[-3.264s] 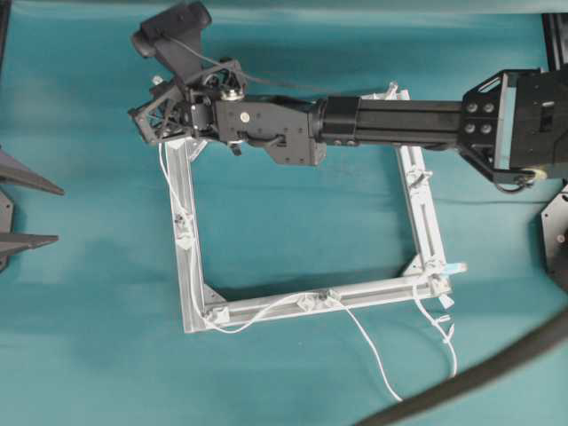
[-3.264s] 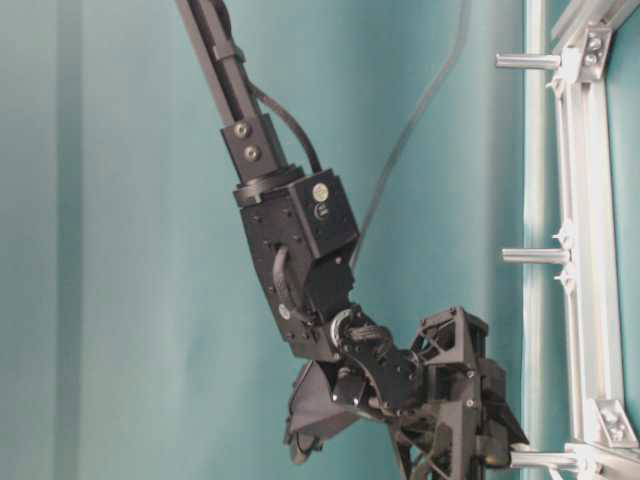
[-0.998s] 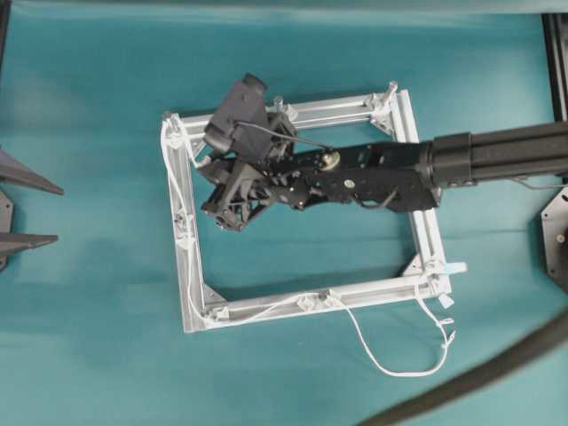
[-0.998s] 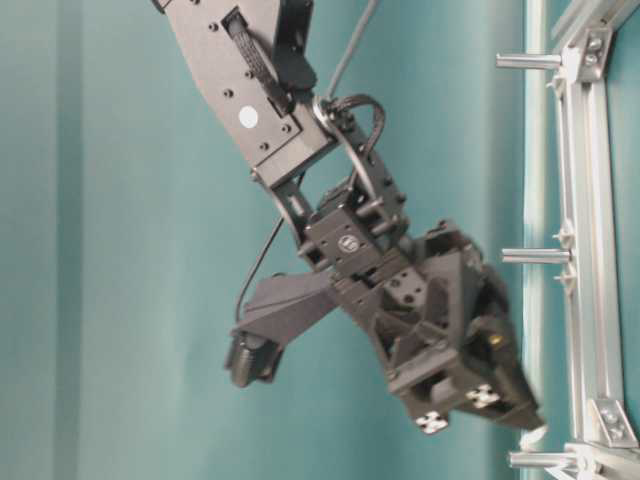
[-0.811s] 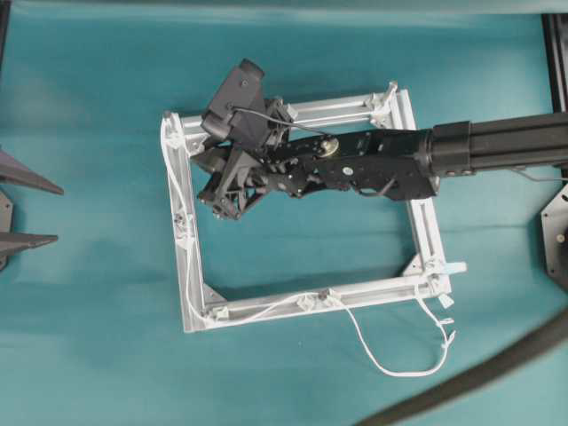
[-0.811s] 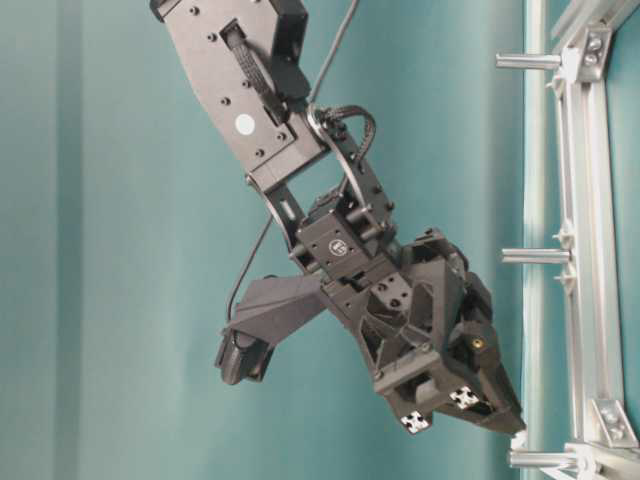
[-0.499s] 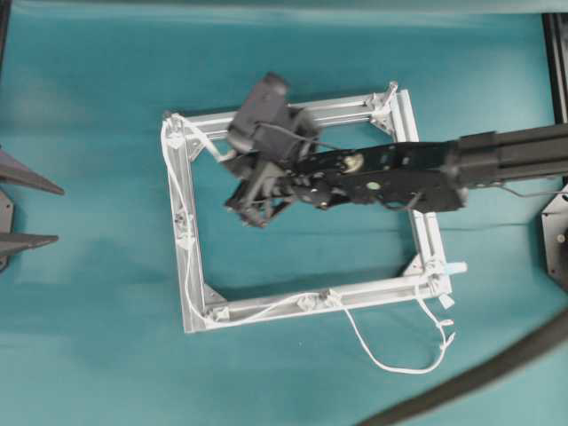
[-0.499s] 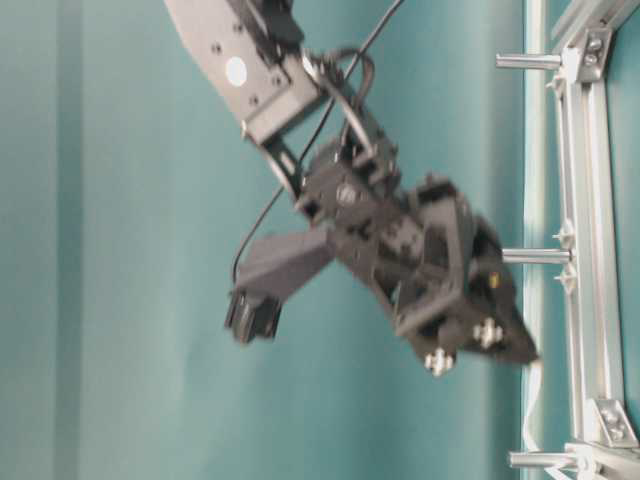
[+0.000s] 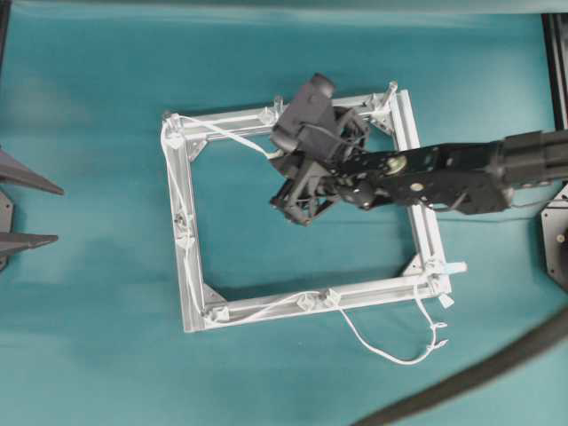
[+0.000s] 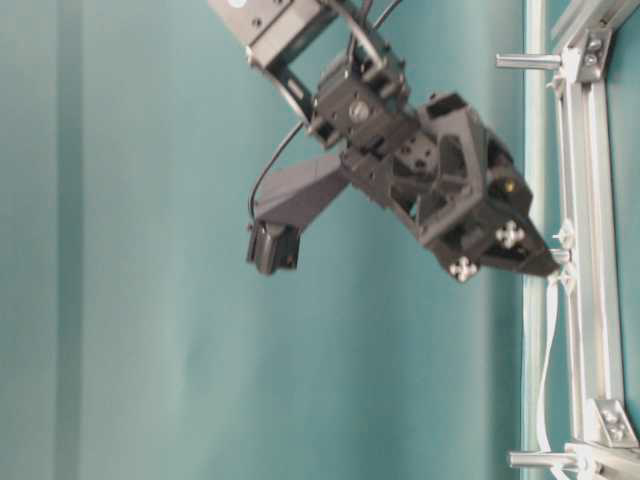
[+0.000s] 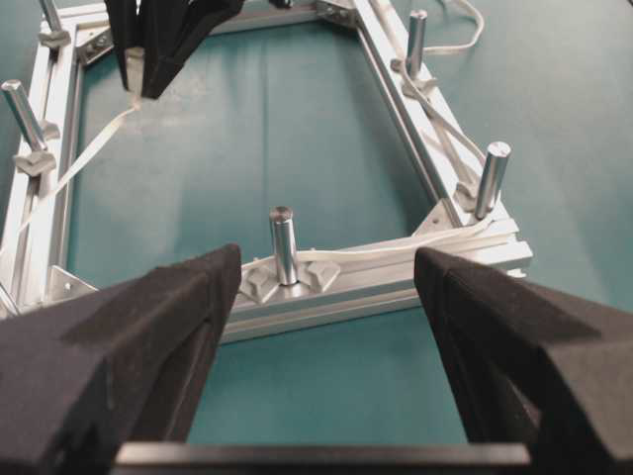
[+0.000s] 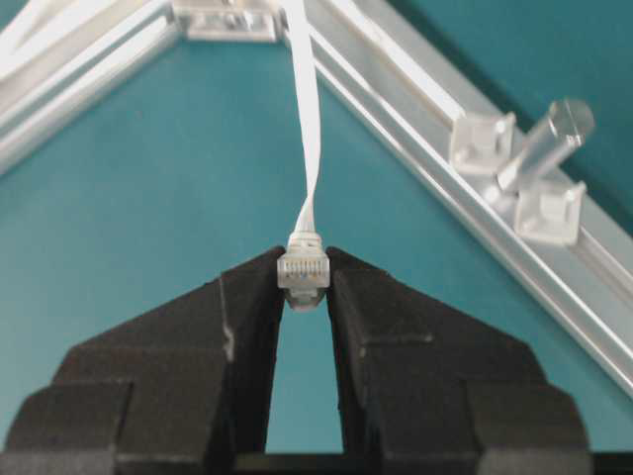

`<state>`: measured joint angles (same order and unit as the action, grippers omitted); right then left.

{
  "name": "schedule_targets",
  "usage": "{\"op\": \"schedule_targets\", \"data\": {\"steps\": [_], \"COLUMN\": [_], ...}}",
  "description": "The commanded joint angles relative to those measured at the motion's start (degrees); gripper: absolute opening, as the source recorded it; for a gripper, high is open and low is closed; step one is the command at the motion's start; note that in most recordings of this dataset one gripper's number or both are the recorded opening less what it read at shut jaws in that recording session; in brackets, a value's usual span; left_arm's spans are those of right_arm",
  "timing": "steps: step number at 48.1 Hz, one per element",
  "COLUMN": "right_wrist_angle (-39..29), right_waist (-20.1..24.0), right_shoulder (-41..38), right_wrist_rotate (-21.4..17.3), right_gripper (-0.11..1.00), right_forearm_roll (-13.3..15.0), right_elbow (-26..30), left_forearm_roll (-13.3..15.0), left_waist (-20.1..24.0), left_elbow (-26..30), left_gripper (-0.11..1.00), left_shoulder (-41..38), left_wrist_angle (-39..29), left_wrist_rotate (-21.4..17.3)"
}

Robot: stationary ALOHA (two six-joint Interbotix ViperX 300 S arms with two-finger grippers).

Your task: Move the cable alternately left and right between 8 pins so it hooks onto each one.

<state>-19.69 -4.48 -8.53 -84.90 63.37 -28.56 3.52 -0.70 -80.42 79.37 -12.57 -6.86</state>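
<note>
We see the right gripper (image 12: 305, 287) jaws pinching the plug of the cable (image 12: 306, 109), which runs straight ahead; the left gripper (image 11: 326, 297) jaws stand spread.

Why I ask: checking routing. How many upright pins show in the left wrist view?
5 pins: front middle, front-right corner, right side, left side, far left. Others may be hidden.

The right gripper (image 9: 282, 158) has moved from the frame's (image 9: 182, 266) top-left corner toward the top-right, inside the frame. The cable (image 9: 232, 136) it pinches now stretches diagonally from that corner. The loose loop below the frame is smaller.
</note>
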Motion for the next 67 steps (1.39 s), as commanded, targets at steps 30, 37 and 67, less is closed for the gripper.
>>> {"op": "schedule_targets", "data": {"steps": [30, 37, 67], "right_wrist_angle": [17.14, 25.58, 33.31], "right_waist": [-9.76, -14.06, -25.75], "right_shoulder": [12.48, 13.71, 15.21], "right_wrist_rotate": [17.84, 23.82, 26.63], "right_gripper": [0.17, 0.17, 0.17], "right_forearm_roll": [3.69, 3.87, 8.53], "right_elbow": [-13.01, -15.73, -20.21], "left_forearm_roll": [-0.26, -0.26, -0.26], "left_waist": [-0.18, -0.18, -0.18], "left_elbow": [0.62, 0.62, 0.62], "left_gripper": [0.81, 0.81, 0.81], "left_shoulder": [-0.62, -0.62, -0.62], "left_wrist_angle": [0.53, 0.53, 0.53], "left_wrist_rotate": [-0.18, -0.18, -0.18]}}
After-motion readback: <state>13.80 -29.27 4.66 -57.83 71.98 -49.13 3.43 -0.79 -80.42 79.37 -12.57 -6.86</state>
